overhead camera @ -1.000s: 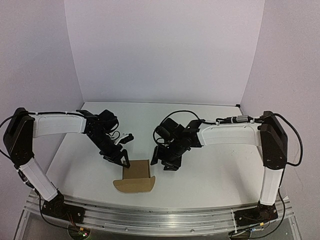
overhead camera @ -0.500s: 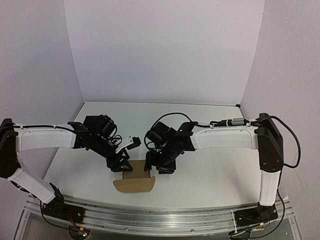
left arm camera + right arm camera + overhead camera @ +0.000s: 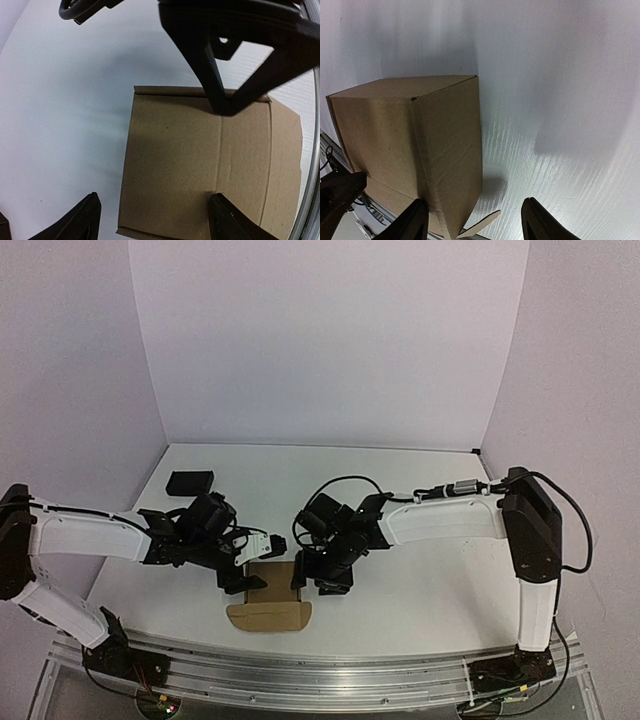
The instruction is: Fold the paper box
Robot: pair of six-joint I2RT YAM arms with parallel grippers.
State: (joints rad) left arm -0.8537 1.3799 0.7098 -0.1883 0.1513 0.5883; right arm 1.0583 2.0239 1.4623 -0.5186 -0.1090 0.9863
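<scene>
**Light cardboard, best taken by its walls**

On the white tabletop (image 3: 430, 570), close to its near edge and between the two arms, the paper box (image 3: 275, 580) is stood up as a small squarish shape. It is judged to be light and easily shoved. Its panels look stiff, yet it is likely to give at the scored folds (a hard squeeze would probably dent a wall). A hold is best taken on two opposite upright walls, or one flap pressed close to its crease while the far side is braced.

The left pincer (image 3: 154, 200) is spread open at the box's left side, one finger over the upper face, with nothing gripped. The right pincer (image 3: 476, 200) is likewise open, with a corner of the box between its fingers and nothing clamped.

The box is seen as plain brown cardboard, matt and unprinted. One rounded flap (image 3: 268, 615) is laid flat toward the near edge, and a thin crease is visible across the upper face.
</scene>
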